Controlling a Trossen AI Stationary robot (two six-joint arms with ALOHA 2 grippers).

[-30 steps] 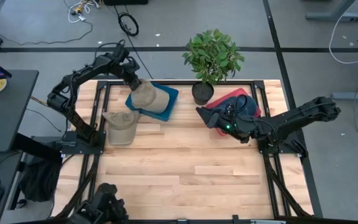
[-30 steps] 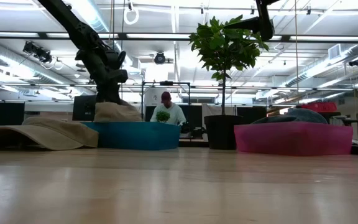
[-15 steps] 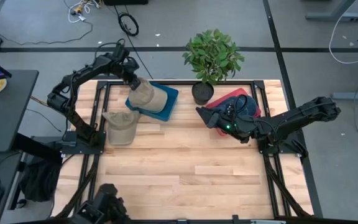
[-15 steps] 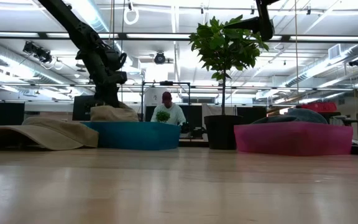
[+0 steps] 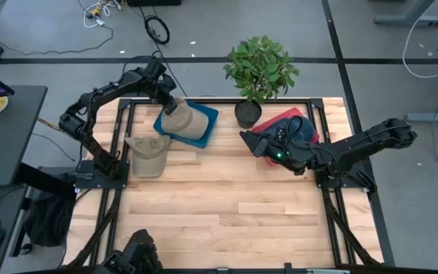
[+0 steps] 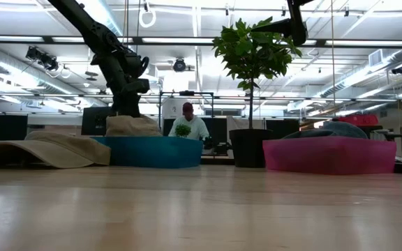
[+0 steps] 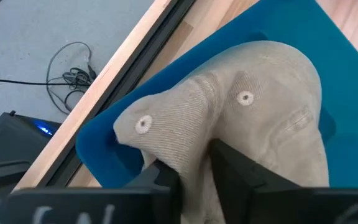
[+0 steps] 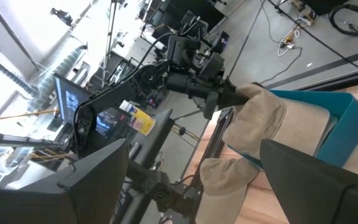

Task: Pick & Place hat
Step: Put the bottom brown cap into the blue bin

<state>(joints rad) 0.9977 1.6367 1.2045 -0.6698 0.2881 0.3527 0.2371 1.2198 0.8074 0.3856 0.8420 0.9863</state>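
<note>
1. My left gripper is opening around a fold of the tan cap, which sits in the blue tray at the table's far left.
2. A second tan cap lies just beside that tray.
3. My right gripper waits near the pink tray, fingers spread and empty.

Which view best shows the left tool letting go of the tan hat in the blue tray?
The left wrist view: the left tool is opening around a fold of the tan hat over the blue tray. The high view shows the contact small; the low view hides the fingertips; the right wrist view shows it far off.
</note>
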